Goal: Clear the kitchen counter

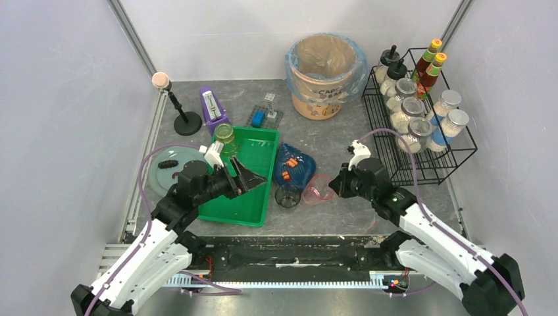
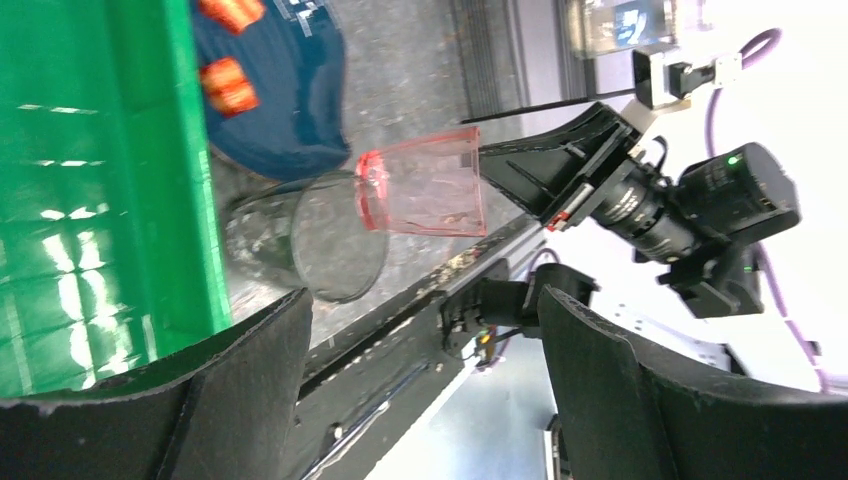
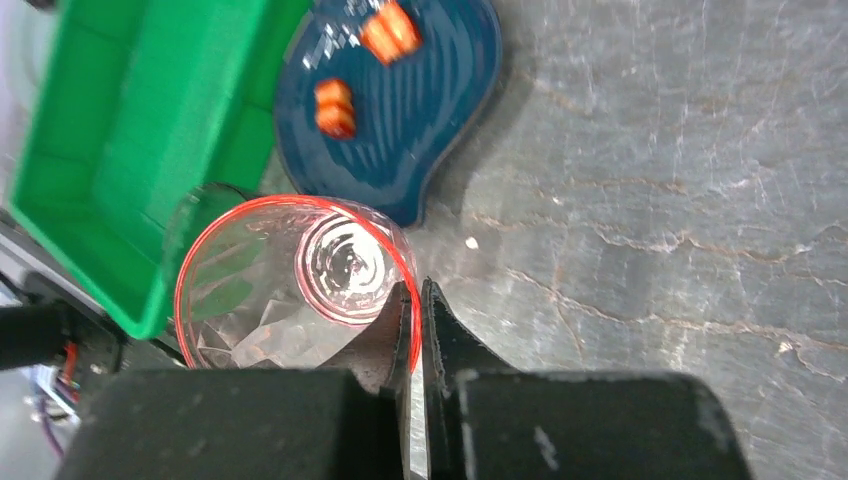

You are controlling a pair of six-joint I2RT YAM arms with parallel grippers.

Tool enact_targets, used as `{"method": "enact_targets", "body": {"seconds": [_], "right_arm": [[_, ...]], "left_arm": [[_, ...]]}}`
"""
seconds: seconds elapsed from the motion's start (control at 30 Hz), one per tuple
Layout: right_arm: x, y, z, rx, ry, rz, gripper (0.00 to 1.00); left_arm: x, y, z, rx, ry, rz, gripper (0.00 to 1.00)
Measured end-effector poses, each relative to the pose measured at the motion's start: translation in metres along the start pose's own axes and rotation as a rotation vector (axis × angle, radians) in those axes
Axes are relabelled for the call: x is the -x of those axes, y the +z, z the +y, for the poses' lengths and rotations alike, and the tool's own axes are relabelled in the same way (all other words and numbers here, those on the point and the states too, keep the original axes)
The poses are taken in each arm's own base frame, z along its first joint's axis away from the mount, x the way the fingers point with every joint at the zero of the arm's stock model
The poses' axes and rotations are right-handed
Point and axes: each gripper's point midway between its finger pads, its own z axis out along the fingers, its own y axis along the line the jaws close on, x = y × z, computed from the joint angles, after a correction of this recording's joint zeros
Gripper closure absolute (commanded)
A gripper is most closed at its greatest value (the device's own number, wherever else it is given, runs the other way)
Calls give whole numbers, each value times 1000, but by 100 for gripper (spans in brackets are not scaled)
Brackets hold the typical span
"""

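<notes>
A clear pink cup (image 3: 290, 290) stands on the kitchen counter (image 3: 650, 200) beside a dark glass (image 3: 200, 215). My right gripper (image 3: 417, 295) is shut on the pink cup's rim, one finger inside and one outside the wall. From above, the pink cup (image 1: 320, 189) sits just left of the right gripper (image 1: 335, 186). A blue plate (image 1: 295, 168) with orange pieces lies behind the dark glass (image 1: 287, 195). My left gripper (image 1: 253, 178) hovers open over the green tray (image 1: 256, 158), holding nothing. Its wrist view shows the pink cup (image 2: 425, 182) and the dark glass (image 2: 300, 245) past its fingers.
A lined bin (image 1: 324, 66) stands at the back. A black wire rack (image 1: 460, 155) with jars and bottles fills the right side. A green cup (image 1: 225, 135) sits in the tray's far corner. A grey plate (image 1: 161, 172), a microphone stand (image 1: 187, 122) and a purple object (image 1: 212, 105) are at left.
</notes>
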Motion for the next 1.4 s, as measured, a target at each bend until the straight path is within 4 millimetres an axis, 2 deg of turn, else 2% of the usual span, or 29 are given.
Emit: {"method": "enact_targets", "body": {"seconds": [0.17,0.4,0.6,0.8,1.13,1.27,1.4], "right_arm": [[32,-15,16,89,76,-175,100],[78,-43,46,262,181,-414,100],[104,-63,72,422,261,-525,100],[113,-75,88,547,323,-568,100],[114,-84,104,697,385,-575,100],[117,-85,107,721,395,-575,100],[117,-85,106,736,410,-587,100]], "left_arm": [[2,8,-21,-73,-34,2,12],[-7,29,-44,-143,-60,52,12],[-2,40,-86,-261,-66,56,11],[6,40,-124,-380,-65,39,10],[1,53,-142,-427,-86,53,12],[4,53,-148,-447,-91,36,21],[7,53,-151,-455,-98,25,40]]}}
